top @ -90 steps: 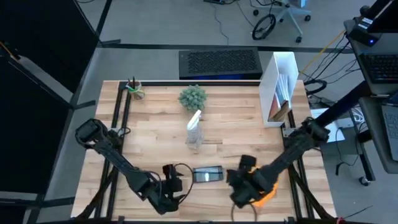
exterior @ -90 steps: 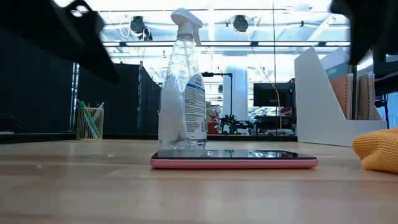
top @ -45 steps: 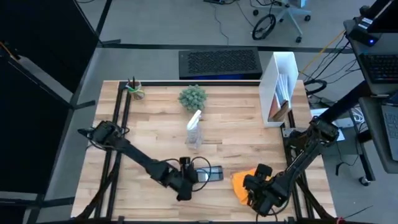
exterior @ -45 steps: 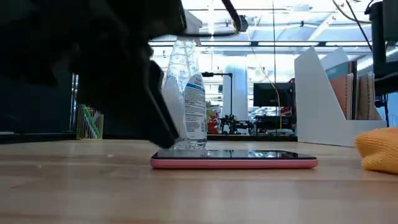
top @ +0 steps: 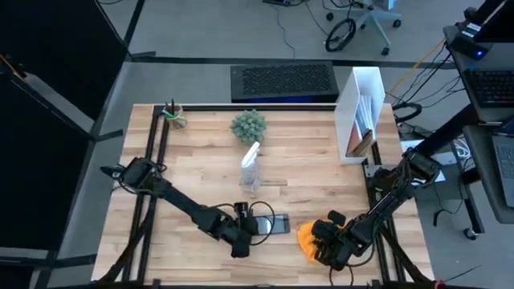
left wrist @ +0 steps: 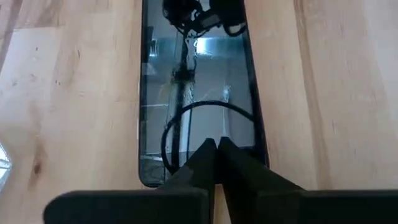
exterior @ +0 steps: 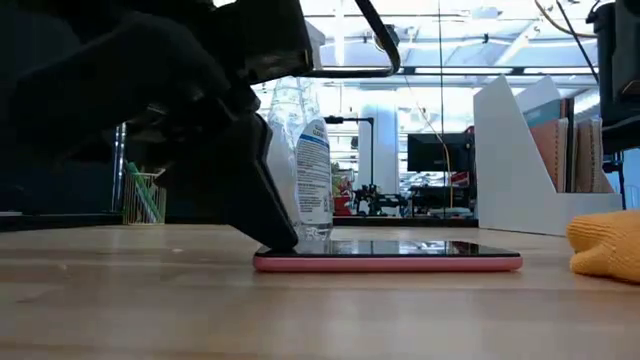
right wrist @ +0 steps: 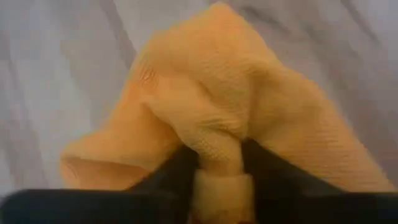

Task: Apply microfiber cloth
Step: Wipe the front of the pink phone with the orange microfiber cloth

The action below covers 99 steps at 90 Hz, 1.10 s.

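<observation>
A black smartphone [top: 275, 225] in a pink case lies flat on the wooden table near its front edge; it also shows in the low view [exterior: 400, 256] and the left wrist view [left wrist: 199, 81]. My left gripper [left wrist: 216, 144] is shut, with its tips on the phone's left end. To the phone's right lies the orange-yellow microfiber cloth [top: 308, 238], bunched up on the table, with my right gripper [right wrist: 217, 158] shut on it. Only the cloth's edge [exterior: 608, 245] shows in the low view. My left gripper's shut fingertips [left wrist: 208, 152] rest on the phone's screen at its left end [exterior: 290, 250]. They slant down from the table's left and lie along the phone, which stays flat on the table. My right gripper pinches a gathered fold of the cloth [right wrist: 214, 134] between its two fingers [right wrist: 264, 165]. It comes from the table's right and near side, slanting down. Several layers bulge out past the fingers. The rest of the cloth lies on the table.
A clear spray bottle [top: 251, 172] stands just behind the phone. Farther back are a small plant [top: 249, 124], a pen cup [top: 173, 115], a white file holder [top: 361, 112] at the right, and a keyboard [top: 285, 80] past the far edge.
My left gripper has gone right to the phone, shut, and come down on its left end; the phone has slid slightly to the right. My right gripper has drawn back toward the near right edge and shut on the cloth, which is now bunched together.
</observation>
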Motion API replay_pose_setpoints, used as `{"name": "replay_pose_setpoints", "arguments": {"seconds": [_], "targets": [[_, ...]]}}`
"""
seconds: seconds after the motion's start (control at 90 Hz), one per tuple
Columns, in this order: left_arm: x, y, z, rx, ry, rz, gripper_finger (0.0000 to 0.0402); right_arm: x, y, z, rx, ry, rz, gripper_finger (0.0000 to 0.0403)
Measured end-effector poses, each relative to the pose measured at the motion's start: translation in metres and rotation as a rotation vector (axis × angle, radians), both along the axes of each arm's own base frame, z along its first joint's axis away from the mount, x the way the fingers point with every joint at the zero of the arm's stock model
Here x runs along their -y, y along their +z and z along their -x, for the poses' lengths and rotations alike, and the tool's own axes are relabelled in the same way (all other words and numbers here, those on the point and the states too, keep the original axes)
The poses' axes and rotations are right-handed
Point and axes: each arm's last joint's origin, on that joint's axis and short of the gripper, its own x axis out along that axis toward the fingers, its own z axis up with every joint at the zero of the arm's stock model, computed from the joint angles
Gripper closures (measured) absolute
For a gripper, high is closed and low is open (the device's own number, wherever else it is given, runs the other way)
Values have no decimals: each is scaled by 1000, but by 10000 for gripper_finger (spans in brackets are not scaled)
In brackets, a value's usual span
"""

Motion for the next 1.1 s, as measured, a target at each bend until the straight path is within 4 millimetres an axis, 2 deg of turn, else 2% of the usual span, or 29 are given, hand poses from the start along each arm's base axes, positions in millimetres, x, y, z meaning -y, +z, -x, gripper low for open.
{"name": "replay_pose_setpoints", "arguments": {"seconds": [0.089,0.211,0.467,0.544,0.622,0.756,0.844,1.1], "targets": [[0,-1,0,-5,-7,1,401,-7,13,-15,72,74,24,385],[0,-1,0,-6,-8,1,401,-2,31,-51,270,92,104,388],[1,0,-1,9,-13,12,401,38,20,-122,393,197,279,396],[1,0,-1,10,-25,5,401,51,13,-136,379,207,320,396],[1,0,-1,11,-25,5,401,59,7,-146,388,225,285,394],[1,0,-1,10,-25,5,401,62,-11,-152,353,243,228,393],[1,-1,-1,9,-25,4,401,57,-16,-149,317,242,217,393],[1,0,-1,13,-24,6,401,39,-17,-111,90,255,248,393]]}}
